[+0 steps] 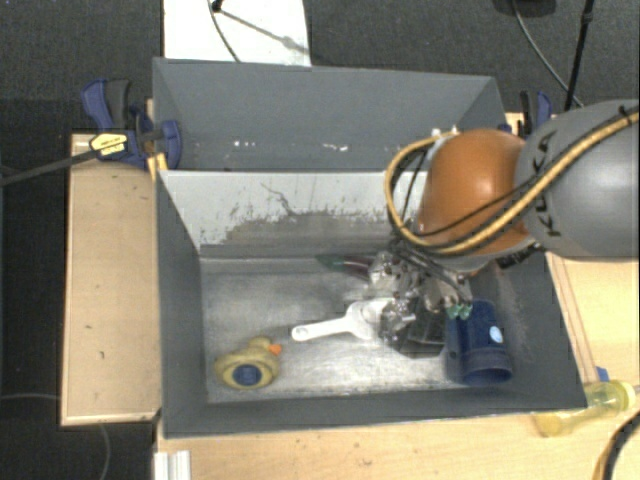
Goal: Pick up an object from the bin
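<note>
My gripper (408,306) is low in the right half of the bin, under the arm's orange cover. It sits right over the bowl end of a white plastic scoop (335,327), whose handle points left across the floor. A black lump (418,334) lies just below the gripper, touching it or nearly so. To the right, a dark blue cup (478,344) lies on its side against the bin's right wall. Nothing visibly hangs from the gripper.
A yellow duck-like toy with a blue patch (247,365) rests near the front left corner. A thin dark green and red thing (345,263) lies by the back wall, partly hidden by the arm. Bare floor spreads across the left middle.
</note>
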